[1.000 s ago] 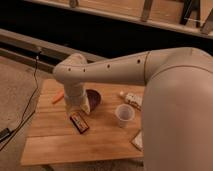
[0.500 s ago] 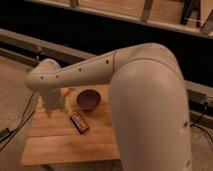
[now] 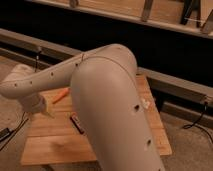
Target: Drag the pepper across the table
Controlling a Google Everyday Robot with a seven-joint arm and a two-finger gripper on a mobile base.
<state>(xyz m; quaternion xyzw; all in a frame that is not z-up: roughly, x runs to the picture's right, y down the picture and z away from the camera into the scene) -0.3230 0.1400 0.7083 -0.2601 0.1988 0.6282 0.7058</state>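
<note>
The pepper (image 3: 61, 95) is a small slender orange piece lying on the left part of the wooden plank table (image 3: 60, 145). My gripper (image 3: 46, 110) hangs over the table's left side, just below and to the left of the pepper and apart from it. It stands open and nothing shows between its fingers. My big white arm (image 3: 107, 100) crosses the middle of the view and hides much of the tabletop.
A dark red-and-black packet (image 3: 77, 123) lies on the table right of the gripper, partly behind the arm. A small white thing (image 3: 145, 103) peeks out right of the arm. A metal rail (image 3: 175, 82) runs behind the table. Cables (image 3: 192, 122) lie on the floor.
The arm has swung further left and closer to the camera, now covering the bowl and cup. The gripper has moved down toward the table's left side near the pepper.
</note>
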